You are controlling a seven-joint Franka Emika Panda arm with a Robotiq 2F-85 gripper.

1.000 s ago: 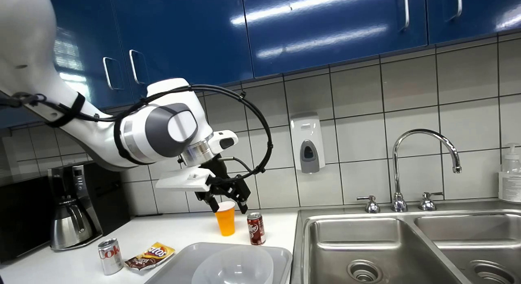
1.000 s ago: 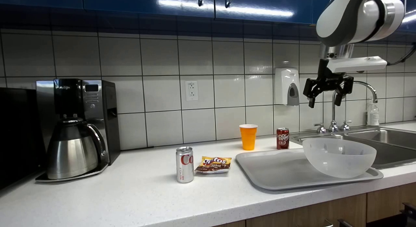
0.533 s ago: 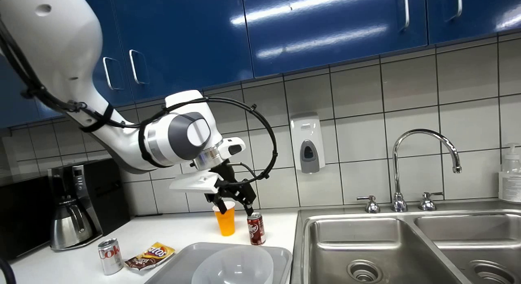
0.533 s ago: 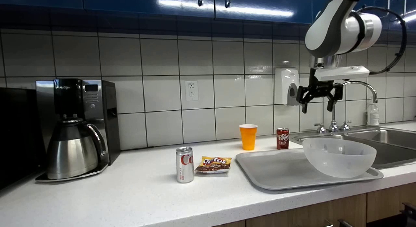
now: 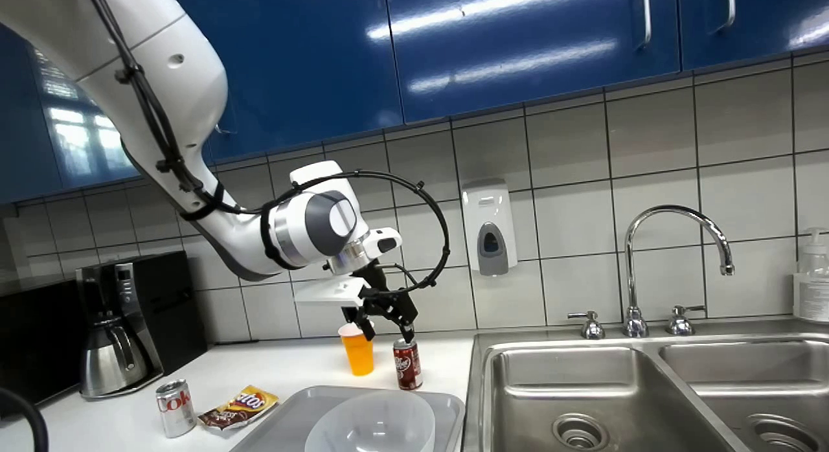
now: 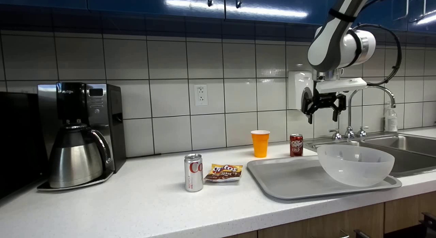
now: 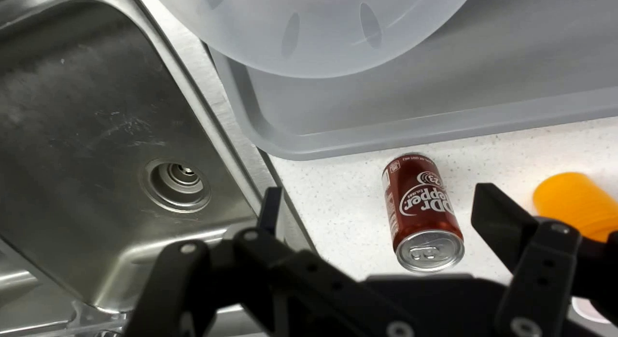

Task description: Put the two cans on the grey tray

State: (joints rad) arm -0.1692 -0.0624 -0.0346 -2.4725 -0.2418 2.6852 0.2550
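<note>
The claw [image 6: 323, 118] is hanging up in the air toward the right of the frame in an exterior view, tips down, fingers [image 7: 502, 226] spread wide apart. It's up and to the right of the dark red can [image 6: 296, 145] there, with a visible gap between them. That's the Dr Pepper one, standing upright on the counter [image 6: 136, 207] right of centre, just behind the grey tray [image 6: 289, 178]. In the wrist view that can shows up right of centre, framed between the two fingers and closer to the one at picture right, silvery top toward the bottom of the frame.

Can number two is the silver can [image 6: 193, 173] with red lettering, also upright on the counter, a bit left of centre in an exterior view and well apart from the claw. A yellow and brown snack bag [image 6: 224, 172] lies right next to it, hard to say if they're touching.

So both cans are off the tray. What's on the tray is a translucent bowl [image 6: 356, 166], sitting toward its right end in an exterior view. The orange cup [image 6: 260, 145] stands left of the Dr Pepper, a little apart, near the tiled wall [image 6: 206, 64]. Coffee maker [image 6: 102, 118] is over at the left, and the steel sink [image 5: 557, 387] takes up the lower right in an exterior view, faucet [image 5: 631, 277] rising behind it.
</note>
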